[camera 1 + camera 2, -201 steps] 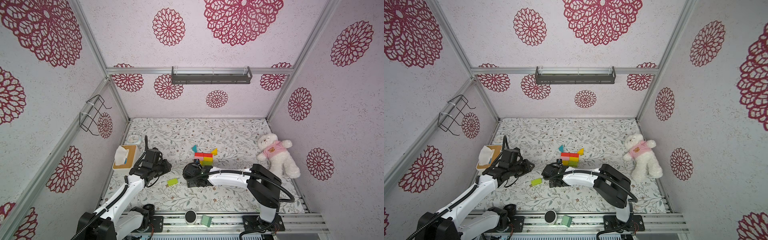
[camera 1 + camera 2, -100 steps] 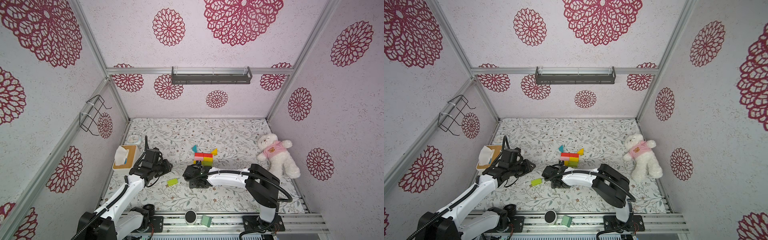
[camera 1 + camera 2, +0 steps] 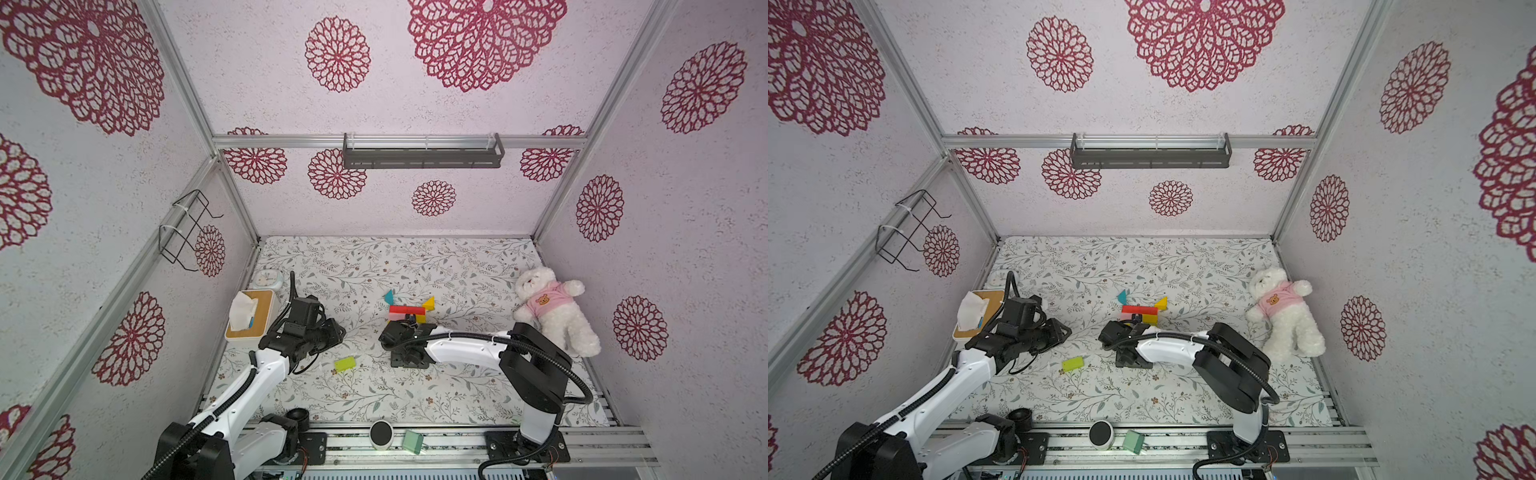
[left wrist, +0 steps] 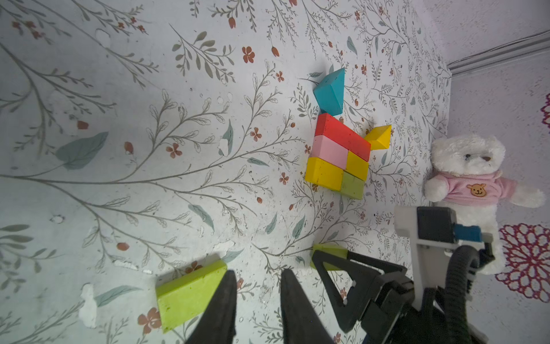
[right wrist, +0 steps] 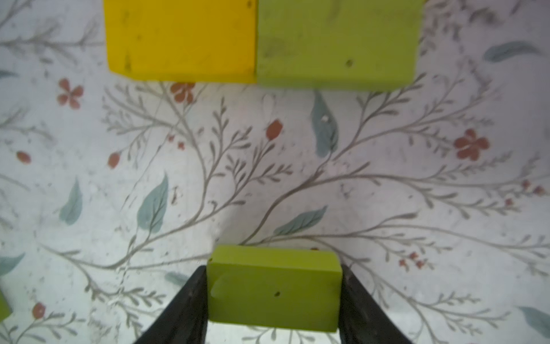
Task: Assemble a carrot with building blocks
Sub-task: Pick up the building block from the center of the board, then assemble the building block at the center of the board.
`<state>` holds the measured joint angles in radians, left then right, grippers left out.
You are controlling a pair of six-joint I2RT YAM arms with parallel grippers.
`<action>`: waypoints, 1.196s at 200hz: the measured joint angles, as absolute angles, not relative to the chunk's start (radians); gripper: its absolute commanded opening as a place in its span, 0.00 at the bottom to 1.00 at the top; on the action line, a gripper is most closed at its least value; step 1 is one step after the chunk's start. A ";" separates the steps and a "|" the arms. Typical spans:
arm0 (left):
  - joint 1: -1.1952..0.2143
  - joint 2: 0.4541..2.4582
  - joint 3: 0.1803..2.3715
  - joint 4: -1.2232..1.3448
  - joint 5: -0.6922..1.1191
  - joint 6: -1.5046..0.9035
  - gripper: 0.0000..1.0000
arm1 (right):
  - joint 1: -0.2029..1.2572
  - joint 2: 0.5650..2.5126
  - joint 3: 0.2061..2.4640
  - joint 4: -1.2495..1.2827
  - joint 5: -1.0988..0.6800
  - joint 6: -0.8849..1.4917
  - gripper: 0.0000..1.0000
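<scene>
The right gripper (image 5: 273, 269) is pinching a lime block (image 5: 273, 293) by its two short ends, with one black finger (image 5: 190, 300) pressing on each side. The block is hanging low over the flowered mat (image 5: 297, 178); whether it is touching the mat I cannot tell. In both top views the gripper's body (image 3: 409, 357) is hiding this block.

The carrot (image 4: 339, 158) is lying flat straight ahead of those fingertips, with a strip of bare mat in between. Its nearest row is facing the gripper: a yellow block (image 5: 181, 38) and a green block (image 5: 336, 41), side by side and touching. Beyond that row a pink block (image 4: 329, 149) and another yellow one are sitting together, and past them a long red block (image 4: 342, 137). At the end farthest from the gripper, a teal triangle (image 4: 330, 92) is leaning off one corner of the red block and a yellow triangle (image 4: 379, 138) off the other.

The left gripper (image 4: 259, 286) is hovering over the mat with its fingers standing a little apart and nothing between them. A spare lime block (image 4: 190, 295) is lying just outside one finger, partly hidden behind it; contact cannot be judged. In both top views this spare block (image 3: 345, 364) is lying between the two grippers, nearer the left one (image 3: 338, 332).

A teddy bear (image 3: 548, 311) is sitting well beyond the right gripper, past the arm's elbow. A tissue box (image 3: 253, 316) is standing just behind the left gripper's wrist.
</scene>
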<state>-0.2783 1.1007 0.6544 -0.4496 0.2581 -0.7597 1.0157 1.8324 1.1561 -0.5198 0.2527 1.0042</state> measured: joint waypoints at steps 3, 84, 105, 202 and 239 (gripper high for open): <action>-0.278 1.102 0.654 -0.450 0.258 -0.760 0.29 | 1.009 1.832 1.156 -0.520 0.254 0.999 0.57; -0.269 1.128 0.654 -0.450 0.257 -0.759 0.29 | 0.925 1.872 1.231 -0.495 0.262 0.886 0.57; -0.267 1.131 0.654 -0.450 0.257 -0.757 0.29 | 0.923 1.894 1.261 -0.489 0.262 0.872 0.58; -0.260 1.138 0.654 -0.450 0.262 -0.755 0.30 | 0.895 1.929 1.270 -0.463 0.259 0.864 0.59; -0.259 1.140 0.654 -0.450 0.265 -0.755 0.30 | 0.892 1.938 1.278 -0.448 0.258 0.864 0.60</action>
<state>-0.2588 1.1397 0.6544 -0.4496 0.2646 -0.7551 0.8925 1.9381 1.2781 -0.4477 0.2584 0.8639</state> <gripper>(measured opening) 0.296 0.621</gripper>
